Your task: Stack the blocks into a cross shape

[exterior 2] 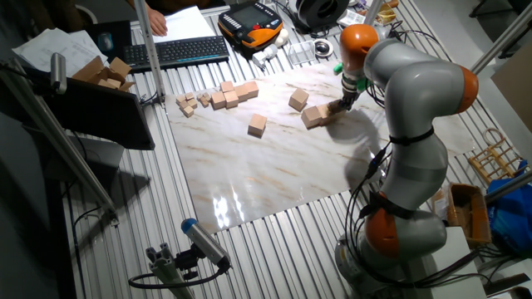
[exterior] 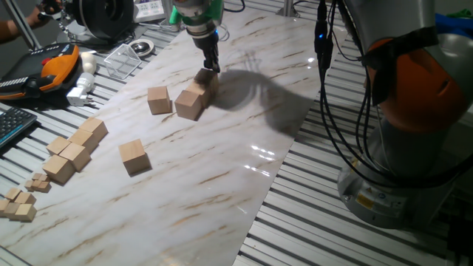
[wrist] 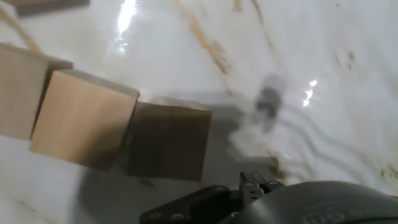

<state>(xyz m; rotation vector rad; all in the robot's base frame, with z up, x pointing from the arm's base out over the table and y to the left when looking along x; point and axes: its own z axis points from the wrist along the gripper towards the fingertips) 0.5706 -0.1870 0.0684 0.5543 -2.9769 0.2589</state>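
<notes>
The claw [exterior: 211, 66] hangs over touching blocks [exterior: 194, 99]; it is shut on nothing, and no writing is readable.

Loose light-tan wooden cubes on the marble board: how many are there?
5. A lone cube lies apart; another cube sits beside the row; three cubes touch in a row by the gripper. None seems hidden.

Robotics lab: marble-patterned board [exterior 2: 274, 166] laid on a slatted aluminium bench [exterior 2: 274, 249], keyboard [exterior 2: 179, 51] and orange teach pendant [exterior 2: 253, 21] at the far edge, cables [exterior: 347, 118] trailing right.
</notes>
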